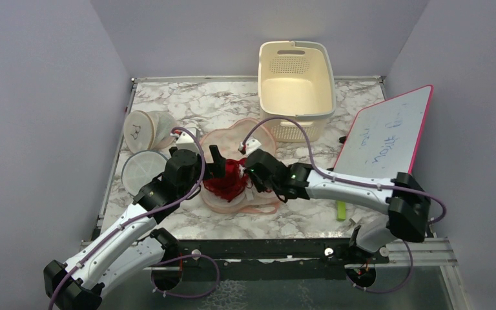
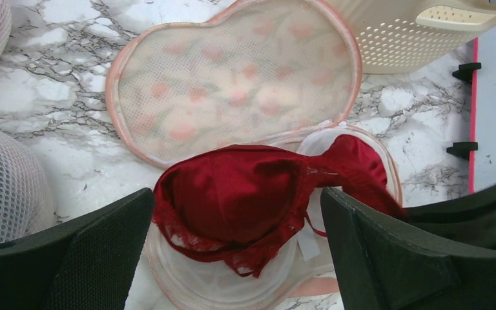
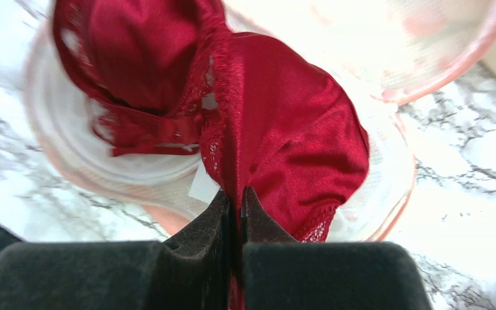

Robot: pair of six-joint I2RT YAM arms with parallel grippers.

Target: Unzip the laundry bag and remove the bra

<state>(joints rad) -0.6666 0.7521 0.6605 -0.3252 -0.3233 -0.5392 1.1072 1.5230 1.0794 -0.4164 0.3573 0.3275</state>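
My right pincer (image 3: 235, 197) is pinched tight on a fold of the bra (image 3: 290, 123), with red satin squeezed between its two pads. My left pincer (image 2: 237, 200) stands wide apart, one finger on either side of the other cup, gripping nothing that I can see. The bra lies in the lower half of the laundry bag (image 2: 232, 84), which is unzipped, its printed lid folded back flat toward the far edge. The bag sits mid-table, slightly toward the near edge.

Just beyond the lid a cream basket (image 1: 295, 131) stands at the far edge, right of centre. A whiteboard (image 1: 387, 139) leans along the right edge, and two round white mesh cases (image 1: 143, 169) lie by the left edge. The tabletop (image 1: 194, 103) is white marble with grey veins, boxed in by plain pale walls.

From above, both arms crowd over the bra and hide most of it. Only the wrist cameras show me the lace trim and the grip.
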